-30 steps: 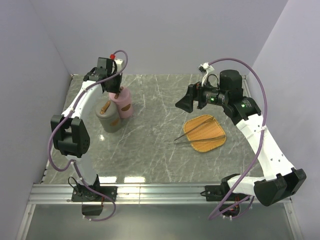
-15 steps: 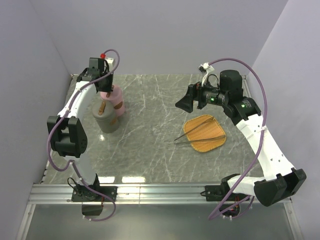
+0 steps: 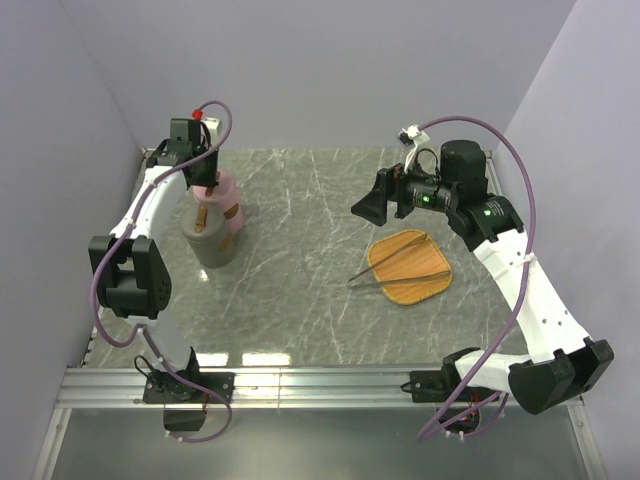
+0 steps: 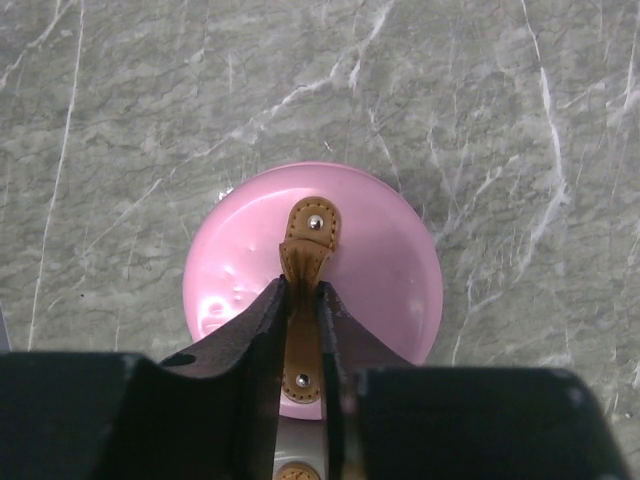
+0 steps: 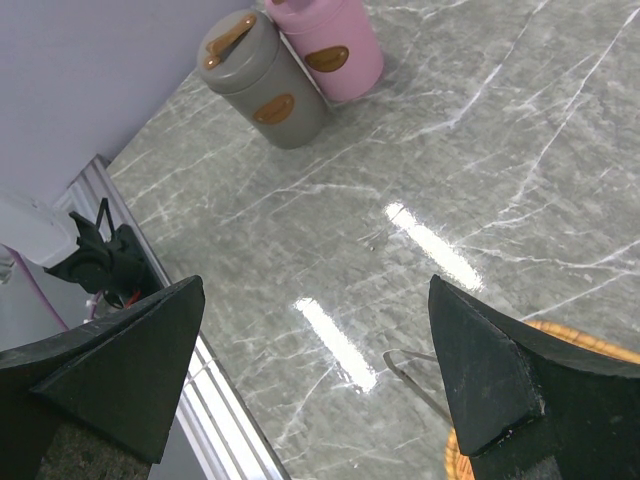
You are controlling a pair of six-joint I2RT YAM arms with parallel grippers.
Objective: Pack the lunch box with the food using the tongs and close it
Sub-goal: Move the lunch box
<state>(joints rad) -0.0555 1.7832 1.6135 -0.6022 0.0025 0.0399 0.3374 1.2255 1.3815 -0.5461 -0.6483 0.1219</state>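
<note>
While tongs (image 3: 366, 277) lie untouched at right, nothing is packed; pink lid strap (image 4: 310, 232) is pinched by left claw (image 4: 300, 289), right claw (image 5: 315, 290) spread.

We could read no text, number or brand anywhere. A tan oval patch (image 5: 327, 58) sat on the pink container (image 5: 350, 25) and another on the grey container (image 5: 250, 75); perhaps labels, but too small to make out.
</note>
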